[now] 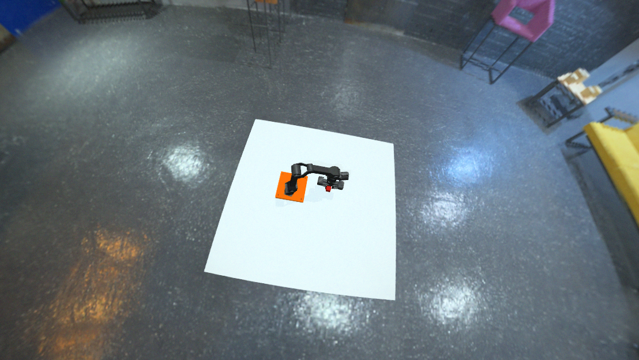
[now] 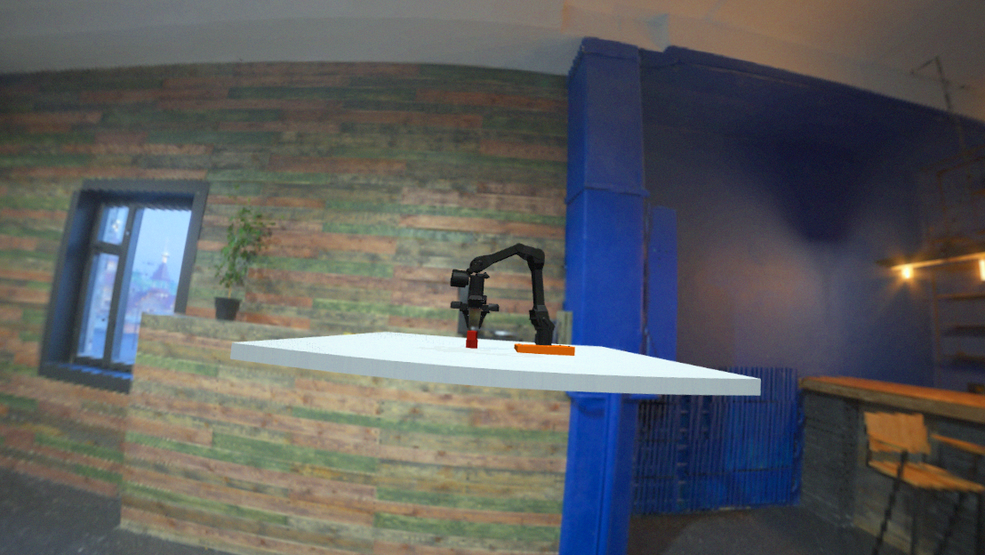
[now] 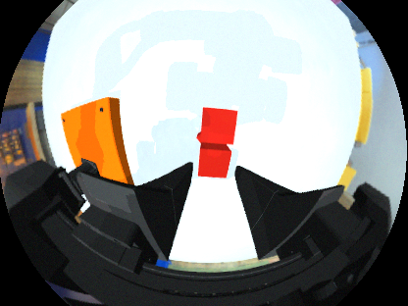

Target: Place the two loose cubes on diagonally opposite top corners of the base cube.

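Note:
In the wrist view a red cube [image 3: 214, 169] lies between the fingertips, with a gap on each side. Another red cube [image 3: 220, 124] is just beyond it, with a darker red strip between them. A small red corner [image 3: 199, 137] sticks out at the left, apparently the base cube, mostly hidden. In the top and exterior views the reds merge into one small red stack [image 1: 328, 188] [image 2: 471, 341], and single cubes cannot be told apart. My gripper [image 3: 215, 168] [image 2: 473, 327] points down at the top of the stack. Its fingers stand apart, clear of the cube, so it is open.
The stack stands on the white table [image 1: 308, 250] [image 2: 413, 359] [image 3: 314, 142]. The arm's orange mounting plate [image 1: 299, 194] [image 2: 551, 349] [image 3: 90, 132] lies beside it, left in the top view and the wrist view. The arm [image 1: 322, 169] [image 2: 509, 252] arches between plate and stack.

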### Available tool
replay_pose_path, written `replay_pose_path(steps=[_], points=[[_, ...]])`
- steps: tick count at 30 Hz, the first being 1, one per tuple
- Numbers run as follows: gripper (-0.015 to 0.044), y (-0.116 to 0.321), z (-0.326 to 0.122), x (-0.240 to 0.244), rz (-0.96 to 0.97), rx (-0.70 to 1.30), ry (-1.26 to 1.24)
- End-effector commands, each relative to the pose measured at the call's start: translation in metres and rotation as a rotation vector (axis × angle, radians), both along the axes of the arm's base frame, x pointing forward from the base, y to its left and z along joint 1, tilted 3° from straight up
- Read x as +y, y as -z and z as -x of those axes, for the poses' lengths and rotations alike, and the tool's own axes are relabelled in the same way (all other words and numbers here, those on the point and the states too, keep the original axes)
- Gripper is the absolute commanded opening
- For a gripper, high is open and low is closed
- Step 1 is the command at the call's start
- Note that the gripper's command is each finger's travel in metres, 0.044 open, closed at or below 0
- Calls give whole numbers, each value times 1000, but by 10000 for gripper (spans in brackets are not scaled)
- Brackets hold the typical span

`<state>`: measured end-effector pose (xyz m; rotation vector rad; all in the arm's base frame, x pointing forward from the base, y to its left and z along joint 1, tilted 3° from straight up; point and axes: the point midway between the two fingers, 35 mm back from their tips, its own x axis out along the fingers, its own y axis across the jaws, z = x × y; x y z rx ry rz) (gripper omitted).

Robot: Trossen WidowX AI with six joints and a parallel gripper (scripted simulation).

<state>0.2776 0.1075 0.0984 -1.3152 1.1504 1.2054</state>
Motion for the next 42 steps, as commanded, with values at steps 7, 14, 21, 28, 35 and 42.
replay_pose_path(steps=[7,14,21,28,35,42], points=[[205,-17,0,1,-1,-2,3],[205,-28,1,1,-1,-2,3],[205,-39,2,1,-1,-2,3],[258,-43,2,1,-1,-2,2],[400,-50,2,1,-1,-2,0],[400,-47,12,36,-14,-4,0]])
